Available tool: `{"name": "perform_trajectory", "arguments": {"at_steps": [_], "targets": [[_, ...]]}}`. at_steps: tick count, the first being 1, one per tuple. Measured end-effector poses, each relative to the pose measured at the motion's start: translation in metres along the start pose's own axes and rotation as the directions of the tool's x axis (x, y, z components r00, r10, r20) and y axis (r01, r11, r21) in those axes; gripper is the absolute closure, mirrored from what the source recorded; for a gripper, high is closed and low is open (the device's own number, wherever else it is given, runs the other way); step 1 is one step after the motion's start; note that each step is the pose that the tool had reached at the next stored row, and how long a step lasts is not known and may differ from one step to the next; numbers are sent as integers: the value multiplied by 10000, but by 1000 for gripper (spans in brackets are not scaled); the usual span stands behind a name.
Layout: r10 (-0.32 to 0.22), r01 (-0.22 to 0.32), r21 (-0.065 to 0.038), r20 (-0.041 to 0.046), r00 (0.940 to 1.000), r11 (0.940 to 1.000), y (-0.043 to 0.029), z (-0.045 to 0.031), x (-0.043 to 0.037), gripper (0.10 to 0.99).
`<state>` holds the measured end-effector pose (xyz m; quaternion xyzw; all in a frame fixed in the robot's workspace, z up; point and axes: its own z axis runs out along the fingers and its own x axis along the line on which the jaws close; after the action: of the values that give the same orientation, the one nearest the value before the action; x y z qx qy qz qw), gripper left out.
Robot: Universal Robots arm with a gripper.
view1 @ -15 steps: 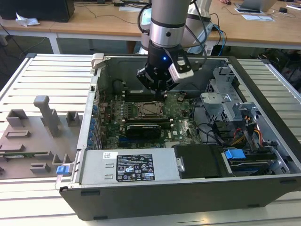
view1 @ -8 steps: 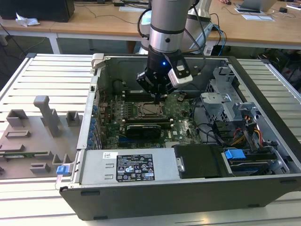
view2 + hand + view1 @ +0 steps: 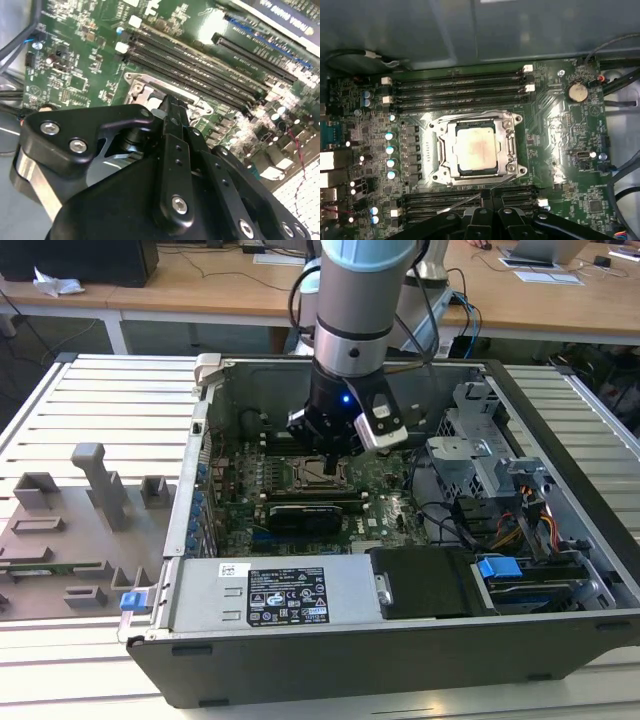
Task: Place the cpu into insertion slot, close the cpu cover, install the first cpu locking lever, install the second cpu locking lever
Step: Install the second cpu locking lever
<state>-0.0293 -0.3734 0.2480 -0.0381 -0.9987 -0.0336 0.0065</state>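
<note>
While the black two-fingered claw (image 3: 487, 202) hangs low inside the open dark-grey metal computer case (image 3: 400, 660), the entry reads as follows.

Item: small flat square cpu with a silvery-grey metal top (image 3: 471, 150). It is seated in the square dark insertion slot with a metal rim (image 3: 436, 172), just beyond the claw's tip.

Item: thin silvery square cpu cover with a large window (image 3: 507, 145). It lies flat around the chip, apparently closed.

Item: thin metal wire lever (image 3: 462, 201). It slants along the socket edge nearest the claw and looks unlatched.

Claw state: fingertips brought together; cannot tell whether simply clenched or grasping the wire.

Step, by judgement: chip and cover done, first locking lever either next or already in hand. That work calls for a fine, steady press on a slim rod, clear of the long black memory slots (image 3: 460, 85) on the far side of the socket.

Surface: green circuit board (image 3: 560, 150) beneath the claw, crowded with small parts. The case rests on a white slatted table (image 3: 100, 400).

Room: pale wooden desks (image 3: 200, 285) stand well behind the arm, and a grey moulded fixture tray (image 3: 70, 530) lies well off to the exterior view's left.
</note>
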Motion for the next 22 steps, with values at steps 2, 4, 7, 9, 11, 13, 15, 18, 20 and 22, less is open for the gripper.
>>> {"name": "perform_trajectory", "arguments": {"at_steps": [2, 4, 7, 9, 11, 13, 15, 18, 20, 22], "targets": [[-16, 16, -2, -2, 10000, 10000, -21, 42, 54, 980], [-40, 40, -1, -4, 10000, 10000, -36, 94, 130, 980], [-166, 166, 0, -12, 9999, 9999, -52, 170, 216, 980], [-522, 522, 4, -36, 9986, 9986, -57, 234, 231, 980], [-906, 906, 8, -64, 9959, 9959, -60, 276, 231, 980], [-1398, 1398, 4, -98, 9901, 9902, -64, 329, 237, 980], [-1515, 1515, -71, -101, 9884, 9884, -74, 363, 339, 980], [-1593, 1591, -203, -95, 9872, 9871, -84, 382, 448, 980], [-1636, 1633, -300, -90, 9865, 9861, -88, 394, 509, 980], [-1712, 1708, -306, -98, 9852, 9848, -87, 448, 531, 980]]}}
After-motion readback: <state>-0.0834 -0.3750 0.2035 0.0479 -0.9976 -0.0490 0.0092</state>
